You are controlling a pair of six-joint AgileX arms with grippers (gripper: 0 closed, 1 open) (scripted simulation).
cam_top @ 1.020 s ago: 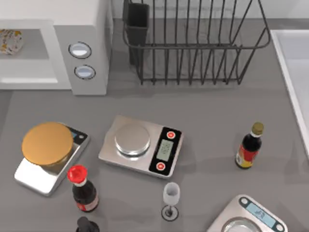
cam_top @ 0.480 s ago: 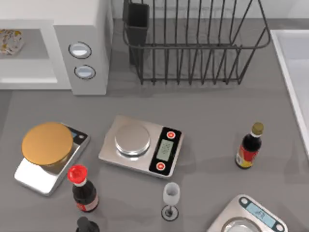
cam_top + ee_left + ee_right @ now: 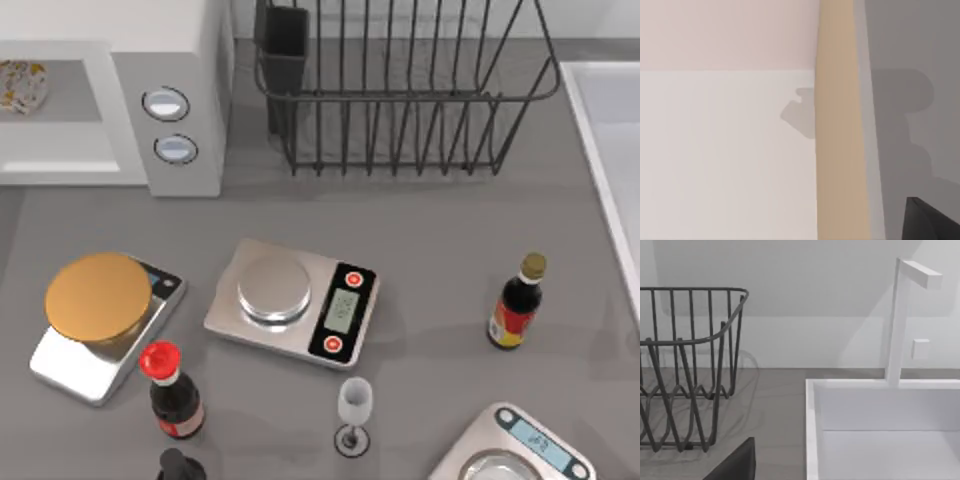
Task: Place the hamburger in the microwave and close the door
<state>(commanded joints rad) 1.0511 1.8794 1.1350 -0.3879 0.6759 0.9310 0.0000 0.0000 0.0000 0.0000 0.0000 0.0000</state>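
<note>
Already the hamburger (image 3: 20,86) sits inside the microwave (image 3: 180,60) at ten o'clock, so closing its door comes next; neither claw's state can be told.

Left wrist view: our left gripper (image 3: 935,221) appears as a matte, dark charcoal wedge with straight, sharp edges and a faintly lighter facet along one side. Right wrist view: our right gripper (image 3: 736,465) presents a similar near-black angular slab, smooth and unglossed, with one sloping edge meeting one upright edge at a crisp corner.
</note>
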